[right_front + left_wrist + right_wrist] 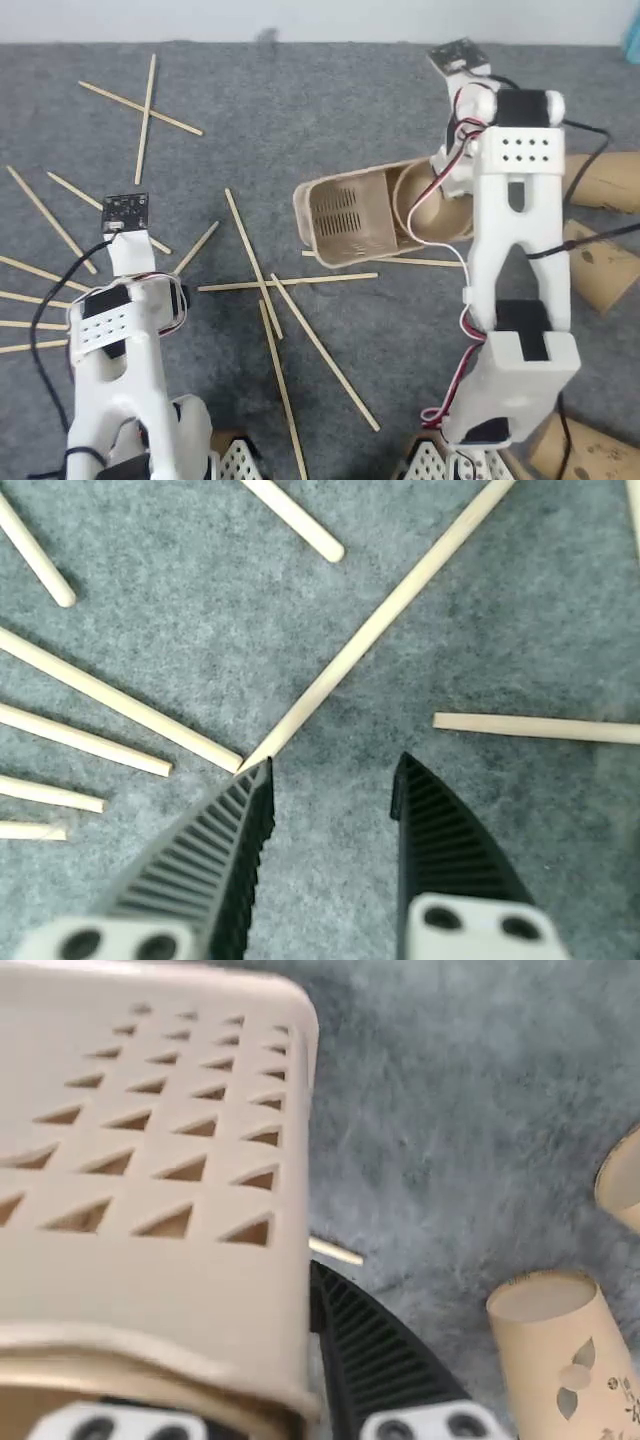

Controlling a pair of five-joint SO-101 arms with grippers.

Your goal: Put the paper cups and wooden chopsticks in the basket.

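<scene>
A beige basket (345, 215) lies tipped on its side mid-table, with one paper cup (428, 205) inside. My right gripper (455, 180) is at its rim, shut on the basket wall (160, 1130); one black finger (370, 1360) shows outside the wall and the other is hidden. More paper cups (605, 180) (598, 265) (585, 450) lie to the right, one of them close by (560, 1350). Wooden chopsticks (255, 262) (325, 350) are scattered over the mat. My left gripper (335, 765) hangs open just above the mat, at the end of a long chopstick (380, 620).
Several chopsticks (40, 270) fan out at the left edge, and two cross at the back left (145, 105). One chopstick (420, 262) lies against the basket's near side. The right arm (515, 250) spans the space between basket and cups.
</scene>
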